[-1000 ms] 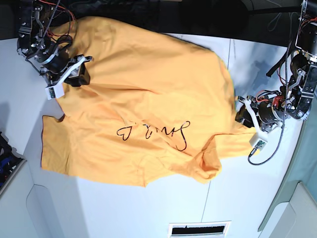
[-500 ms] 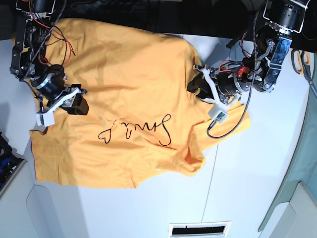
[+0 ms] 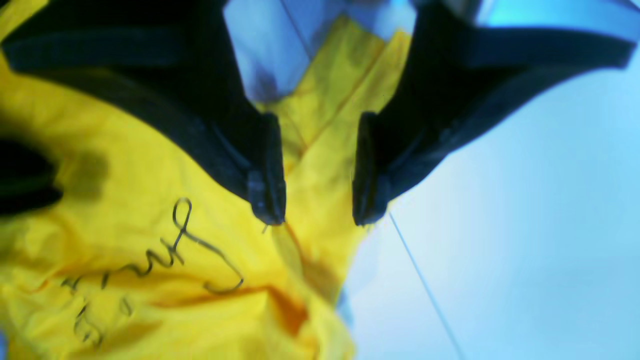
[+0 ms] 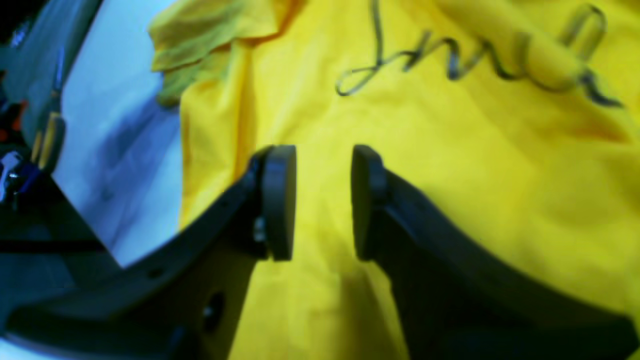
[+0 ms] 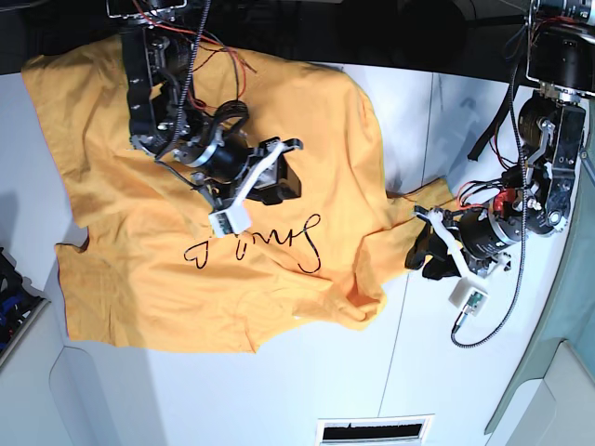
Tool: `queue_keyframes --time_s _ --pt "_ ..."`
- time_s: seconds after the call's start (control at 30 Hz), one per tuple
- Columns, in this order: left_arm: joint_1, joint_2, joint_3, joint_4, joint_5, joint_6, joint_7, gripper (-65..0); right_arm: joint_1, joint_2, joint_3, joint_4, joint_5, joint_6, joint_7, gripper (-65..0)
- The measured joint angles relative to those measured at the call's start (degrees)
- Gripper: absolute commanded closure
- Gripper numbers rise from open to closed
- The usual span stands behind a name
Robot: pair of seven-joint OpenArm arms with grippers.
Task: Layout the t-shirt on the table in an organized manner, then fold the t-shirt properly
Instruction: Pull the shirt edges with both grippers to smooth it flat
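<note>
Only base view shows t-shirt overhanging table edge.

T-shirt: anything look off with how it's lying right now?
Yes. The t-shirt is not flat: fabric is bunched in folds near the left gripper, and its upper edge runs off the back of the table.

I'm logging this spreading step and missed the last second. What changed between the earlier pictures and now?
The right gripper left the t-shirt's left edge and now hovers open over its middle, above the black writing. The left gripper moved back out to the sleeve at the shirt's right edge, jaws part open and empty above the cloth. The shirt is still rumpled on the white table.
</note>
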Motion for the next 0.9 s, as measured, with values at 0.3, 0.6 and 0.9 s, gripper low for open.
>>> queue_keyframes --time_s 0.3,0.6,0.9 --pt "-8.6 5.4 3.6 -14.2 1.6 1.5 -3.0 -34.6 0.0 -2.1 -6.3 -1.2 -11.9 -9.3 2.3 -18.9" --pt "-16.6 10.2 3.6 -27.5 4.6 1.4 -4.9 -29.5 0.1 -2.1 -6.3 -7.0 -12.9 -9.3 3.3 -18.8" --pt "-18.6 7.5 3.6 -28.4 9.5 8.4 -6.1 0.0 -0.7 -0.1 -6.3 -7.8 -11.3 -6.7 -0.5 0.0"
